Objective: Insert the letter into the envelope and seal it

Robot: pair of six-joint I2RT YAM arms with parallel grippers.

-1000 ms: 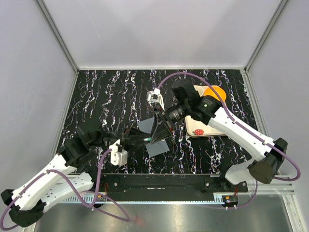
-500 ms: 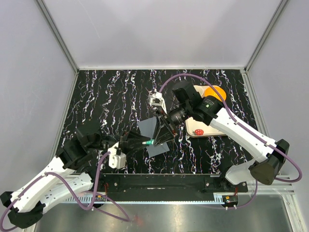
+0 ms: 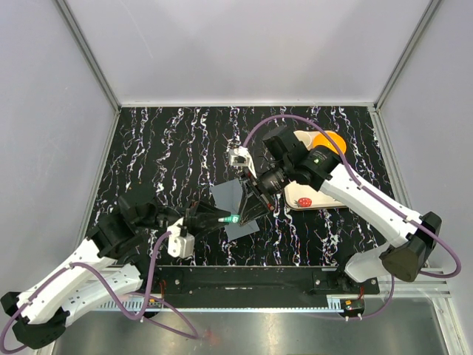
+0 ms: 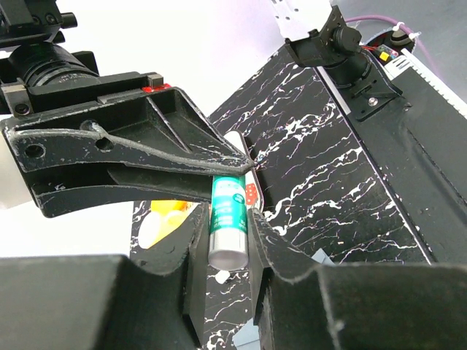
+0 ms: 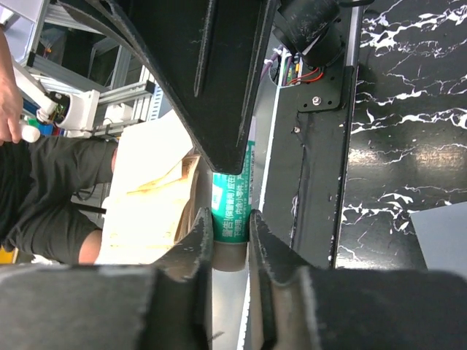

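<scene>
top view, left arm: reached in from the lower left, forearm low, left gripper (image 3: 216, 220) pointed right toward the table's (image 3: 148, 148) middle.
top view, right arm: bent in from the right past the strawberry tray (image 3: 301, 198), right gripper (image 3: 241, 214) angled down and left, met tip to tip with the left one.
top view, envelope (image 3: 224, 194): laid flat on the table under the meeting grippers and partly covered by them.
left wrist view, jaws: narrowed onto a green glue stick (image 4: 228, 211), with both fingers (image 4: 197, 244) pressed against its sides. Its far end is pinched by the right gripper's tips.
right wrist view, jaws: drawn in snugly on the same stick, with the left gripper's wedge seen above.
</scene>
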